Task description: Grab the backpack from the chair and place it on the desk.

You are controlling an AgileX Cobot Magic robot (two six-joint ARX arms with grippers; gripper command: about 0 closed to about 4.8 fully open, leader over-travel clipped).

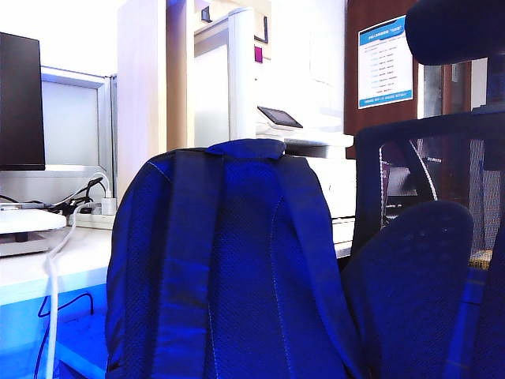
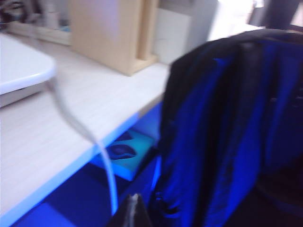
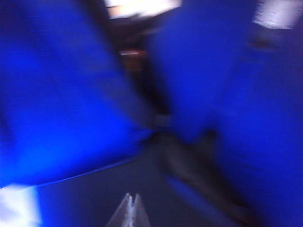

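A white desk (image 1: pixel 47 268) is stretching along the left of the exterior view, carrying a dark monitor (image 1: pixel 21 101), a white device (image 1: pixel 28 223) and a pale cable (image 1: pixel 55 276) that is trailing over its front edge, with pale wood partition panels (image 1: pixel 142 87) rising behind. A large dark blue backpack (image 1: pixel 229 268) is filling the middle of the scene, standing upright with its mesh-textured back facing the camera, two wide shoulder straps running down it and a grab loop (image 1: pixel 246 148) curling over its top. It is sitting just beside the desk edge and against the rounded perforated cushion of the chair (image 1: pixel 418 284) on the right, whose mesh back frame is rising behind; what the backpack is resting on is hidden. A white printer (image 1: pixel 308 134) is standing in the background beyond. In the left wrist view, the left gripper (image 2: pixel 134 213) is showing only its fingertips, pressed together and holding nothing, pointing between the desk and the backpack's side. In the blurred right wrist view, the right gripper (image 3: pixel 130 213) is likewise squeezed closed and empty, aiming at the dark gap between two blue fabric surfaces.
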